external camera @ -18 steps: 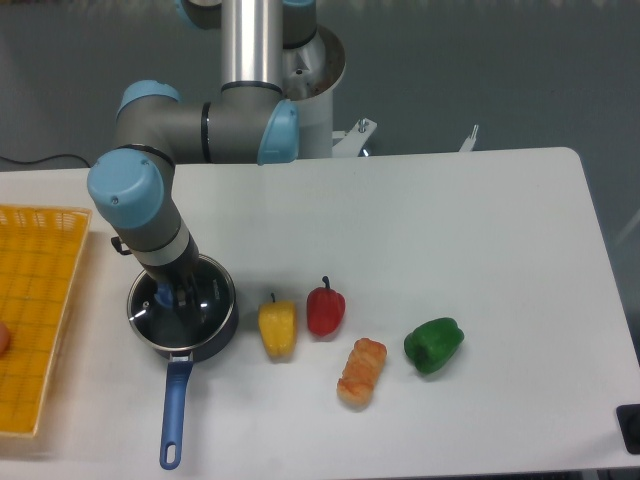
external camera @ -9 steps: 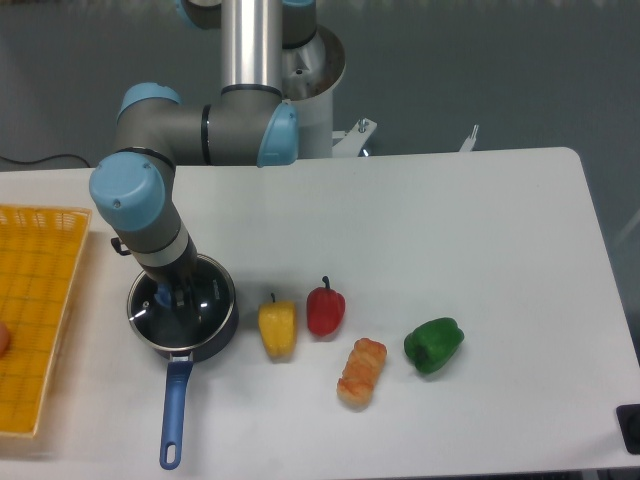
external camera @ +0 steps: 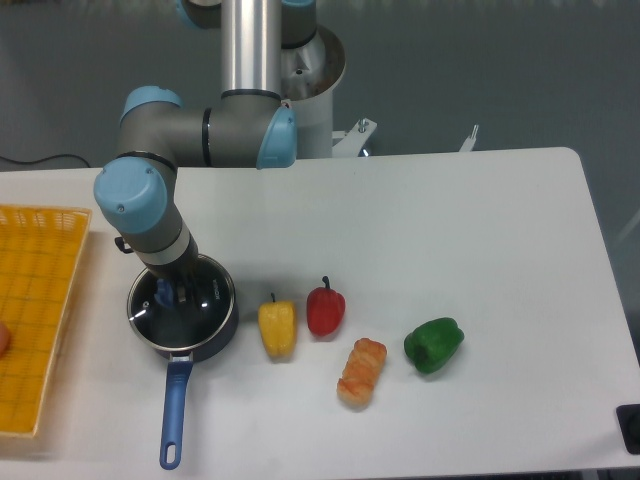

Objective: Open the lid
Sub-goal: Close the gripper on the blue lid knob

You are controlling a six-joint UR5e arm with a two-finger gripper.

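The lid [external camera: 205,300], a clear glass disc with a thin metal rim, lies on the dark saucepan [external camera: 215,335] at the table's left front. Its blue knob [external camera: 163,295] shows just left of my fingers. My gripper [external camera: 184,294] points straight down onto the middle of the lid, with the fingers close together at the knob. The wrist hides most of the knob and the far part of the lid. The saucepan's blue handle [external camera: 175,410] points toward the front edge.
A yellow pepper [external camera: 278,327], a red pepper [external camera: 325,310], an orange piece of food [external camera: 362,372] and a green pepper [external camera: 433,344] lie in a row to the right of the pan. A yellow basket [external camera: 35,300] stands at the left edge.
The arm has come down slightly over the pan. The lid and saucepan look the same as before.
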